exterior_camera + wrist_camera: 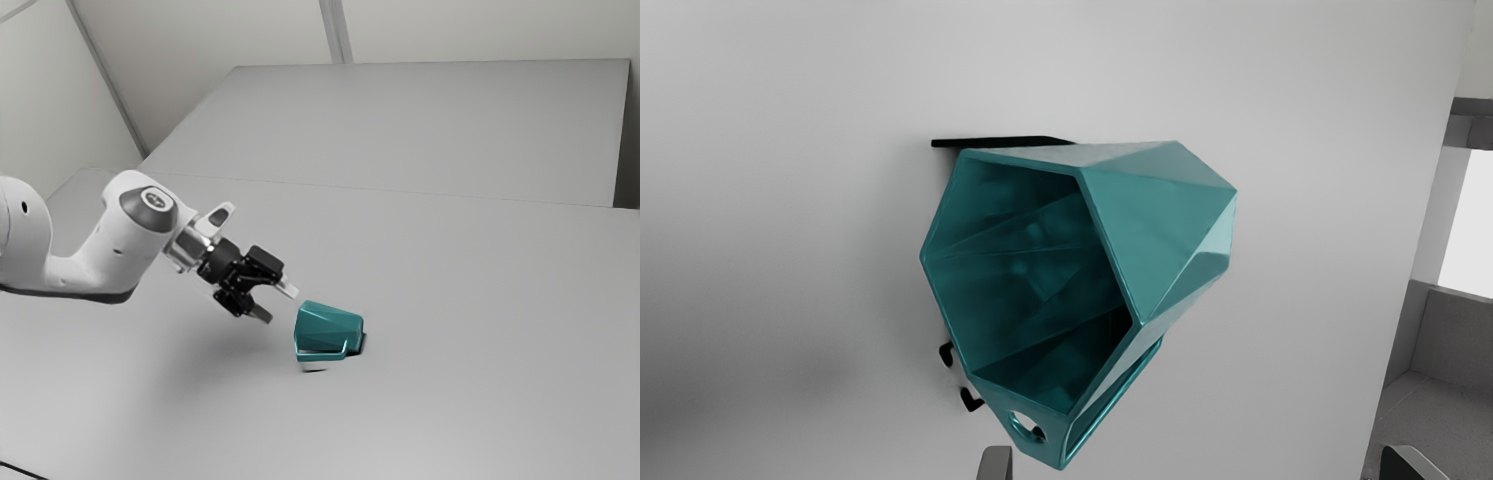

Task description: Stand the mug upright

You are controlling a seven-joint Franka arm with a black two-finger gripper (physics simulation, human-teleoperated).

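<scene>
Lab-like room, with pale walls (480, 30), grey table (480, 400) and robot arm (100, 245).

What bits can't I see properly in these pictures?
- The side of the mug lying on the table: hidden under the mug itself, in both views.
- Part of the mug's inside: in the wrist view, its own near wall covers it.
- The rest of the arm: cut off by the exterior view's left edge.
- Most of the gripper: cut off by the wrist view's bottom edge.
</scene>
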